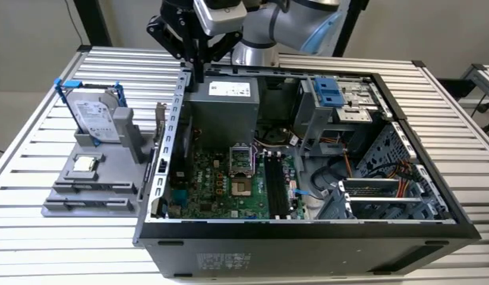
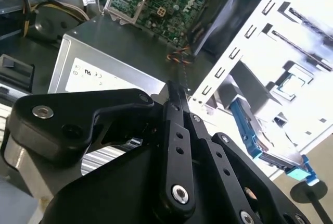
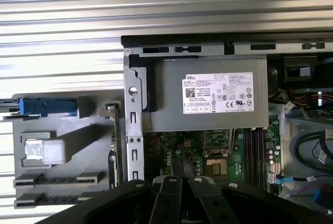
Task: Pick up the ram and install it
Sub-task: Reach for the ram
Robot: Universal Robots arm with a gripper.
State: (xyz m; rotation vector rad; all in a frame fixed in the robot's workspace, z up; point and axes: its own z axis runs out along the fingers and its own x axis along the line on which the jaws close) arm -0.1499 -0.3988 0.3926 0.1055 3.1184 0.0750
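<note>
The ram (image 1: 160, 122) stands on edge in the grey holder (image 1: 94, 193), just outside the open computer case's wall (image 1: 177, 113) on the exterior view's left. In the first wrist view the ram (image 3: 115, 146) is a thin edge-on stick beside that wall. My gripper (image 1: 198, 72) hangs above the case's back corner, over the power supply (image 1: 222, 105), with its fingers together and nothing between them. It is apart from the ram and higher than it. The black fingers (image 2: 174, 96) meet at their tips in both wrist views, the gripper (image 3: 176, 168) over the power supply's end.
The holder also carries an upright silver hard drive with a blue frame (image 1: 97, 116) and a small square processor chip (image 1: 85, 163). Inside the case lie the motherboard (image 1: 220, 187), its long memory slots (image 1: 276, 184), cables and a drive cage (image 1: 387, 190). All of it rests on a slatted metal table (image 1: 38, 130).
</note>
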